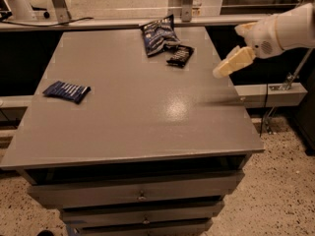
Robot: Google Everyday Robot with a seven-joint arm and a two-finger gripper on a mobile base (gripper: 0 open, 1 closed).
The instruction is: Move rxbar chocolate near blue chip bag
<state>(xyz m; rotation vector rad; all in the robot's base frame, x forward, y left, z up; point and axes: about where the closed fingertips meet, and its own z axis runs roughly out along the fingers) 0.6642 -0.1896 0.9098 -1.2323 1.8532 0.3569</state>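
Observation:
The rxbar chocolate [180,55], a small flat black wrapper with white lettering, lies on the grey table [138,107] near its far right. It touches the lower right corner of the blue chip bag [158,35], a puffy dark blue bag at the far edge. My gripper [231,63] hangs in the air above the table's right edge, well to the right of the bar and apart from it. It holds nothing.
A flat blue bar wrapper with white stripes [66,90] lies at the table's left side. Drawers [140,195] sit under the tabletop. A metal rail [123,21] runs behind the table. Speckled floor lies to the right.

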